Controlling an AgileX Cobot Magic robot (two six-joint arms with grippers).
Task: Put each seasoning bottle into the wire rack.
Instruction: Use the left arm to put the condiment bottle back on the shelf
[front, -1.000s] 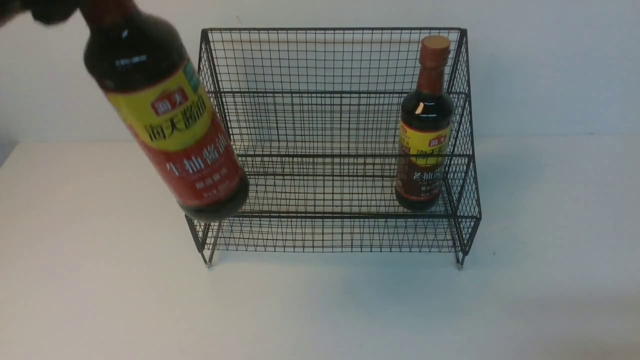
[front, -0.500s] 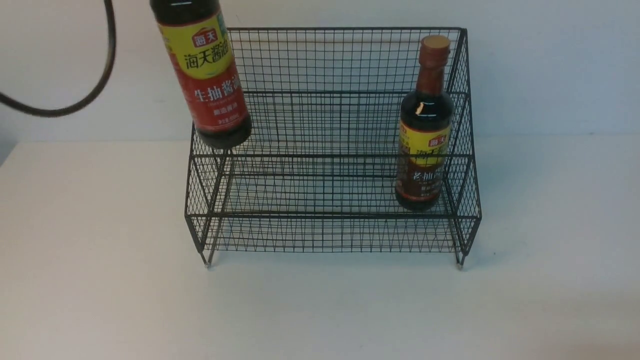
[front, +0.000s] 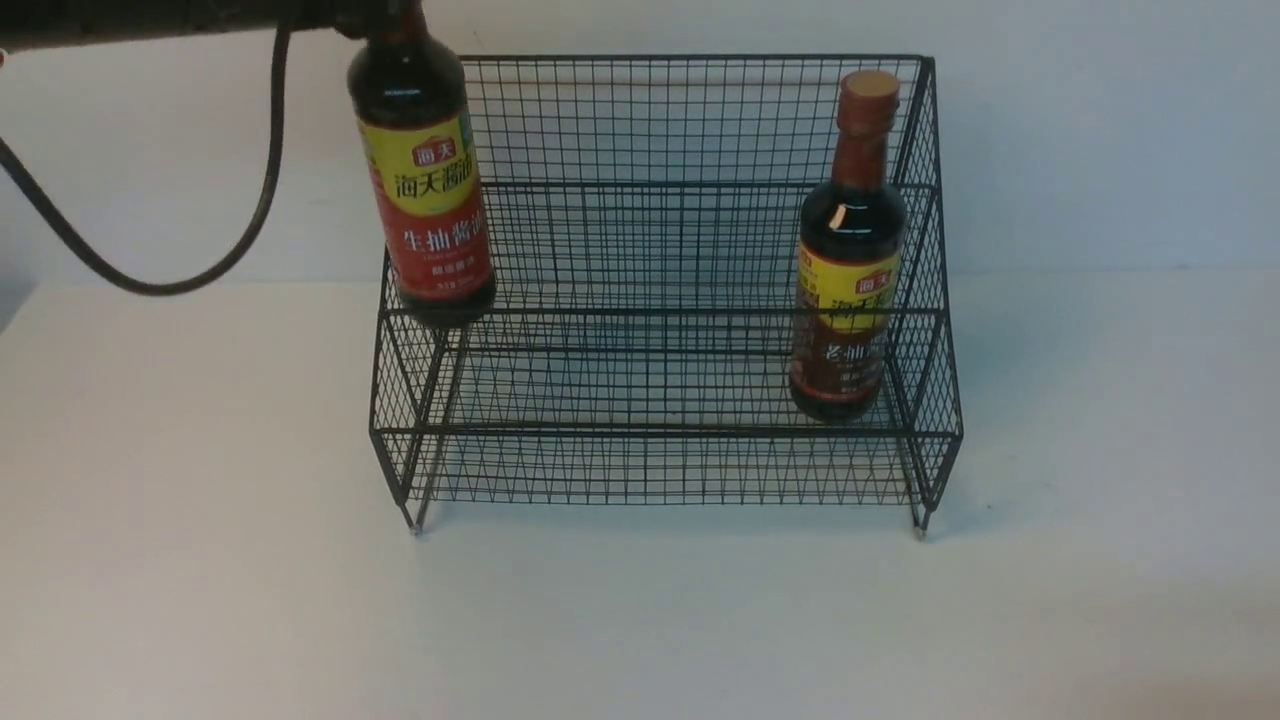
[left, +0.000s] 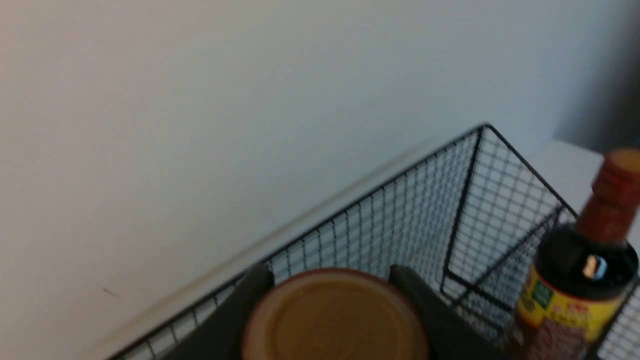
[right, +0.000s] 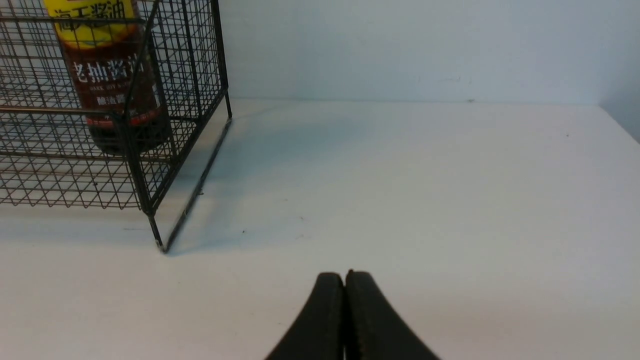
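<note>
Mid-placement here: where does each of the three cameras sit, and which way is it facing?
Front: between the arms, facing forward at the wire rack, red-label bottle and brown-label bottle; left arm crosses the top left.
Left wrist: above the held bottle's tan cap, looking down past the left fingers gripping it, toward the rack's back.
Right wrist: low over the table, facing the rack's right end; shut right fingers show.
Shared: all three see the rack and the brown-label bottle.

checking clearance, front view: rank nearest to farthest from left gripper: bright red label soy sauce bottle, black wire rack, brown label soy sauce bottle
1. bright red label bottle, held by the left gripper.
2. black wire rack, left end alongside.
3. brown label bottle, rack's right end.
</note>
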